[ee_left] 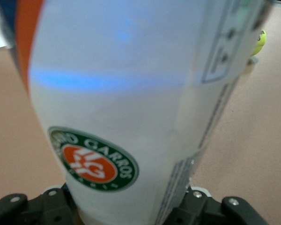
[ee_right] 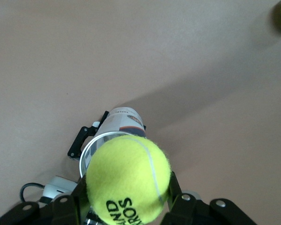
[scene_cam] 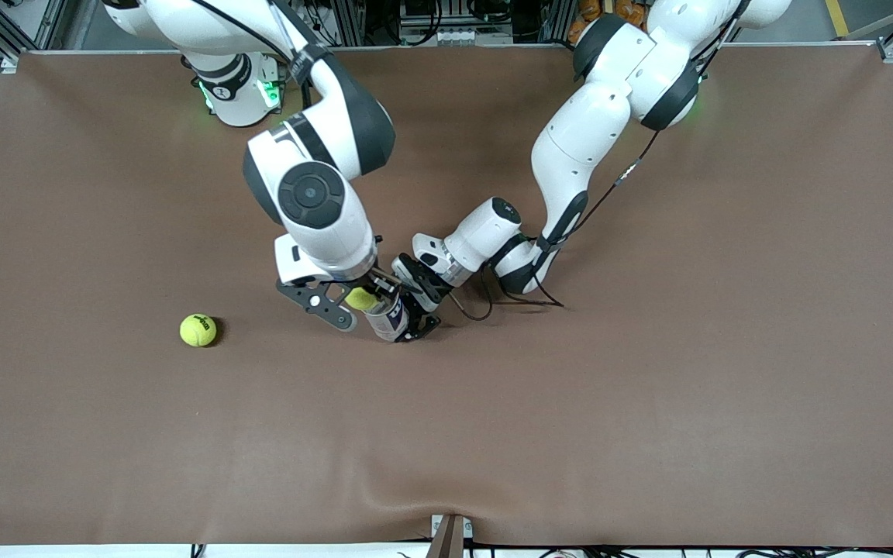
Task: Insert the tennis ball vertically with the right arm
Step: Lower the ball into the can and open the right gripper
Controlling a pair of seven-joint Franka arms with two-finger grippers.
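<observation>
Right gripper (scene_cam: pixel 360 301) clamps a ball (ee_right: pixel 128 180) just over the can's (scene_cam: pixel 386 316) open mouth. Left gripper (scene_cam: pixel 415 310) grips the can upright on the table (scene_cam: pixel 648 387). Second ball (scene_cam: pixel 198 330) lies well apart, toward right arm's end.

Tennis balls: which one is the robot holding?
The tennis ball in the right gripper, over the can mouth. The other ball lies alone on the table.

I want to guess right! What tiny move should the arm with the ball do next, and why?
Probably lower it straight down. The right pincer holds a tennis ball just above the open mouth of the can, which the left pincer holds upright on the table.
</observation>
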